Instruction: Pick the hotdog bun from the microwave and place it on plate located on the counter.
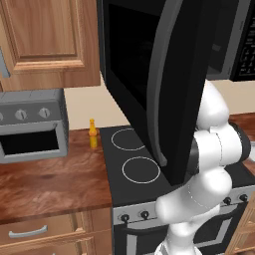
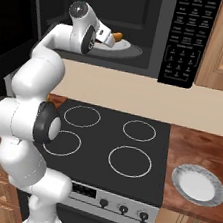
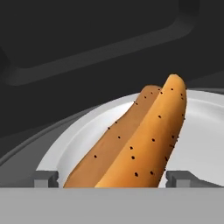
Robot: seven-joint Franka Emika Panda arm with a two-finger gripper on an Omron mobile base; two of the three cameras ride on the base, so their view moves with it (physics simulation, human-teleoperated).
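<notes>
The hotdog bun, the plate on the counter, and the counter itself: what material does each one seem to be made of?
The hotdog bun looks like baked bread: matte golden-brown crust dotted with dark seeds. The plate seems ceramic or glazed stoneware, pale grey-white with a faintly patterned rim; plastic is possible. The counter appears to be reddish-brown wood with visible grain, though it could be laminate.

Counter (image 1: 50, 182) carried grey oven (image 1: 31, 124) and yellow bottle (image 1: 92, 133) left of stovetop (image 2: 113, 149); plate (image 2: 198, 184) sat right.

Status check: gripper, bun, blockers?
Gripper open, inside the black microwave. Golden-tan speckled hotdog bun between fingertips, ungrasped. Pale round plate waiting on wood counter.
</notes>
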